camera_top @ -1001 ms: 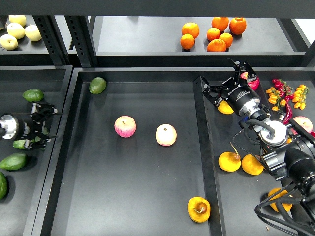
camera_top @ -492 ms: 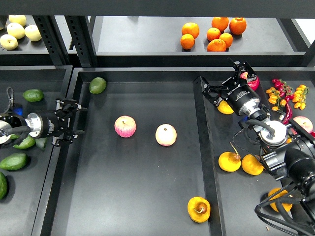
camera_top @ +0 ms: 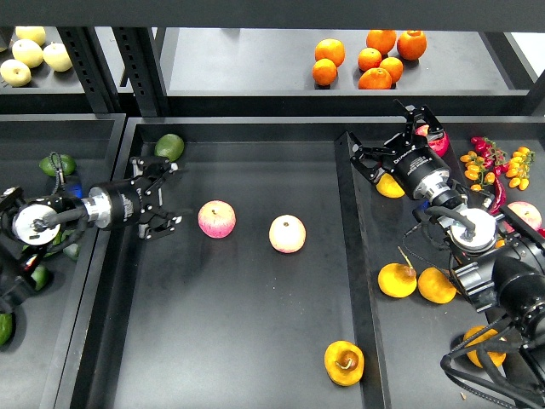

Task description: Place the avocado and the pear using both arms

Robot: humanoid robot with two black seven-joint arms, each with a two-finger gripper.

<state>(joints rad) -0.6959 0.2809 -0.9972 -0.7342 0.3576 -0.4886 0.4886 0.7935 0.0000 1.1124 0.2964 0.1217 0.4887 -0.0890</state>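
Dark green avocados lie in the left bin; one (camera_top: 53,163) shows behind my left arm and another (camera_top: 37,276) is partly hidden by it. My left gripper (camera_top: 169,196) is open and empty, over the left edge of the middle tray (camera_top: 255,341), left of a pink apple (camera_top: 216,219). One yellow-orange pear (camera_top: 344,362) lies at the tray's front. More pears (camera_top: 397,279) (camera_top: 435,285) lie in the right bin. My right gripper (camera_top: 387,141) is open over the right bin's far end, high above another pear (camera_top: 390,187).
A green fruit (camera_top: 169,147) sits in the tray's far left corner. A second apple (camera_top: 287,233) lies mid-tray. Oranges (camera_top: 372,58) and pale yellow fruit (camera_top: 30,55) are on the back shelf. A red fruit (camera_top: 436,141) and small tomatoes and chillies (camera_top: 494,167) lie right of my right gripper.
My left gripper has moved right, out of the left bin and over the middle tray's left edge, still open and empty. The right arm and the fruit have not moved.
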